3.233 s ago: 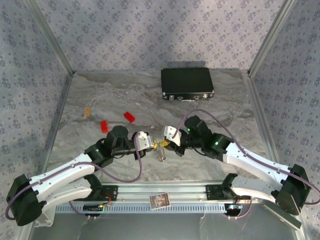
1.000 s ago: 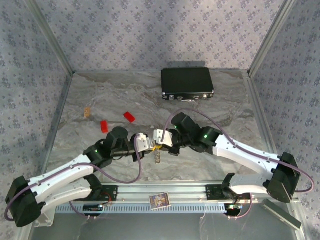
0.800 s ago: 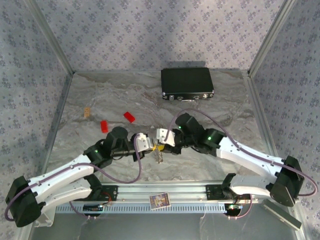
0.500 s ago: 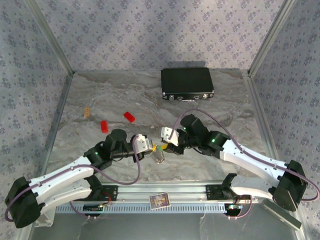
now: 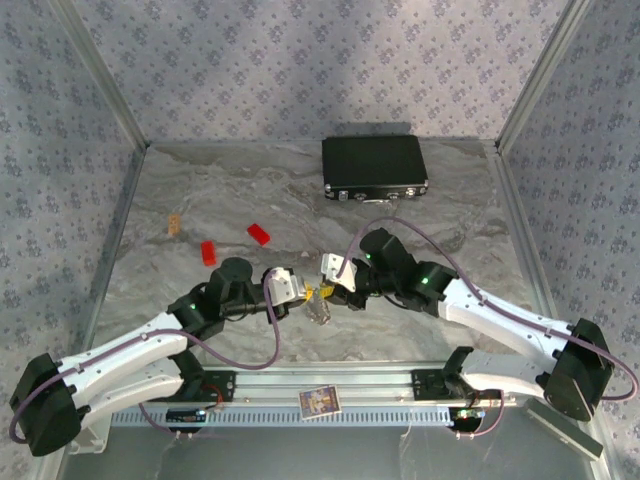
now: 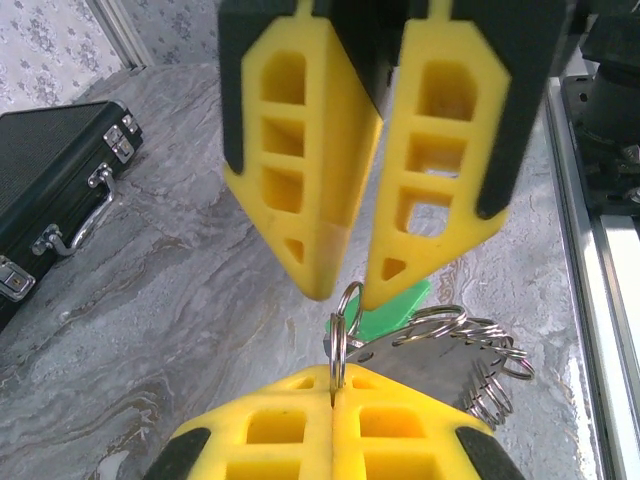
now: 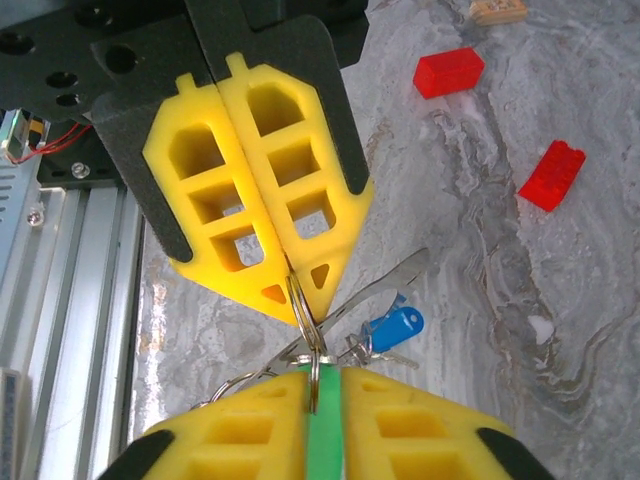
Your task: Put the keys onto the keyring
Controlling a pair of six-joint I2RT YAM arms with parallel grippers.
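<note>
My left gripper is shut on a thin silvery split ring of the keyring, edge-on between its yellow fingertips. A flat metal tag and several more rings hang to the right of it. My right gripper faces it tip to tip and is closing on the green key, whose small ring crosses the held ring. The green key's head pokes out beside the right gripper. The blue key hangs from the bunch just right of the left gripper. From above, both grippers meet over the table's near middle with the keyring dangling below.
A black case lies at the back of the table. Two red blocks and a small tan piece sit to the left. An aluminium rail with a small card runs along the near edge.
The right gripper has drawn slightly back to the right, and the hanging rings have shifted with it. Both grippers still meet at the rings.
</note>
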